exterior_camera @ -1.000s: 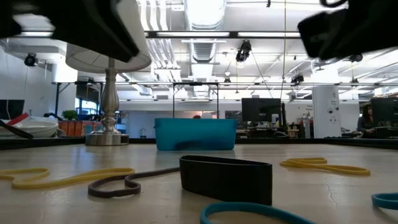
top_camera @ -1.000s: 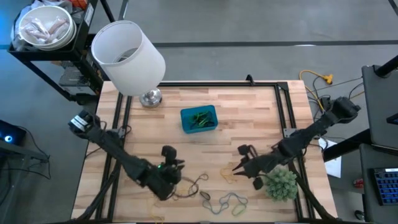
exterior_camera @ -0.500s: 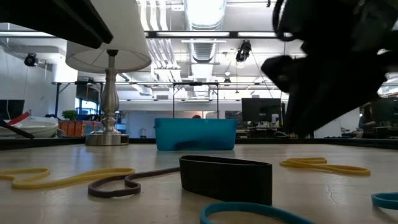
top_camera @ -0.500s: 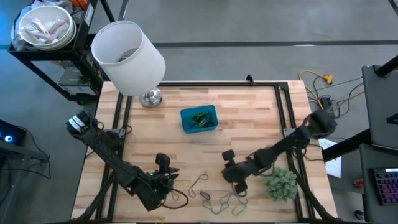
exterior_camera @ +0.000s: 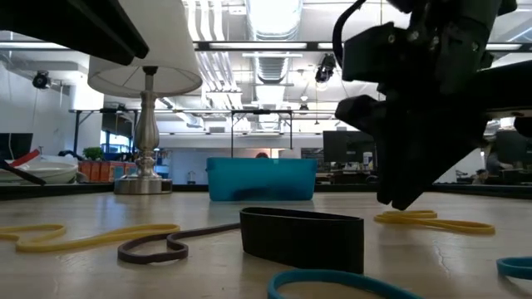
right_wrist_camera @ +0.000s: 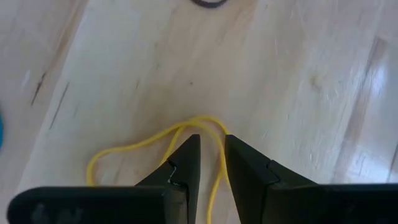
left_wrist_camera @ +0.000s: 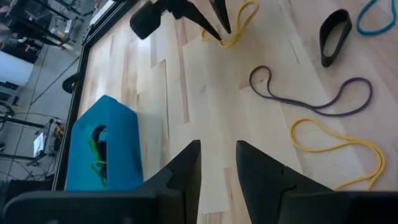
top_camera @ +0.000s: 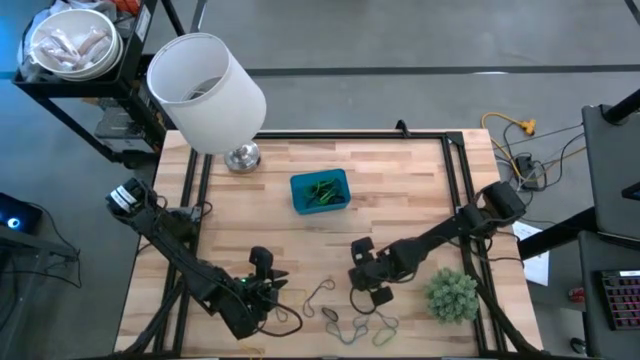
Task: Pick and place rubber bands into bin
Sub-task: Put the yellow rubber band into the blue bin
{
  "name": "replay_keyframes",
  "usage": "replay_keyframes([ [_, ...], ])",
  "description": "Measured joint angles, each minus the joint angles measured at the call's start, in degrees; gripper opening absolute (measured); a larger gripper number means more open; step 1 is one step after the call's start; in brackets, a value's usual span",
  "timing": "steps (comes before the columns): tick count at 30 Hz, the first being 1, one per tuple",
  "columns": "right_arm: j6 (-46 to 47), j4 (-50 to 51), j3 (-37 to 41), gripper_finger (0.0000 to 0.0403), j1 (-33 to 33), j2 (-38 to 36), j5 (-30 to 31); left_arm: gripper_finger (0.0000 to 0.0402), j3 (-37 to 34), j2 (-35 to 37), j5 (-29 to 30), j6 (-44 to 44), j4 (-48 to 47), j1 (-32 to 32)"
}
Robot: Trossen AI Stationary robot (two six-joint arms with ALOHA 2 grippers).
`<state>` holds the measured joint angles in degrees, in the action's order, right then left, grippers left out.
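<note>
The left end effector [top_camera: 268, 288] waits above the wooden bench [top_camera: 400, 190], fingers a little apart, holding nothing. The blue bin [top_camera: 320, 191] already has some bands. The right end effector [right_wrist_camera: 208, 163] straddles a yellow rubber band [right_wrist_camera: 124, 153] with a narrow gap (both wrist views show this).

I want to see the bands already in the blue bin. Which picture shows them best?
The high view: it looks straight down into the blue bin at the green bands. The left wrist view shows some bands; the low view only its wall; the right wrist view, nothing.
</note>
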<state>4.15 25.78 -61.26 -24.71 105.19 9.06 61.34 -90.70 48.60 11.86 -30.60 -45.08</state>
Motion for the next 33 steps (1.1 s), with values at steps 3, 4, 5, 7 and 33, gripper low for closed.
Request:
replay_keyframes([
  [3,0.0,-0.3,0.4,0.0068,0.1,-0.1,-0.1,0.0085,-0.3,0.0,0.0,0.0,0.0,0.0],
  [4,0.0,-0.2,0.6,0.0068,0.2,-0.1,-0.1,0.0085,-0.4,0.0,0.0,0.0,0.0,0.0],
  [5,0.0,0.0,0.6,0.0068,0.2,-0.1,-0.1,0.0085,-0.5,0.0,0.0,0.0,0.3,0.0],
  [7,0.0,-0.5,0.7,0.0068,0.2,-0.2,-0.1,0.0085,-0.8,0.0,0.0,0.3,0.0,0.0],
  [33,1.9,-4.5,2.7,0.0068,1.8,1.4,-0.3,0.0085,-0.9,0.0,0.0,1.5,0.2,0.0],
])
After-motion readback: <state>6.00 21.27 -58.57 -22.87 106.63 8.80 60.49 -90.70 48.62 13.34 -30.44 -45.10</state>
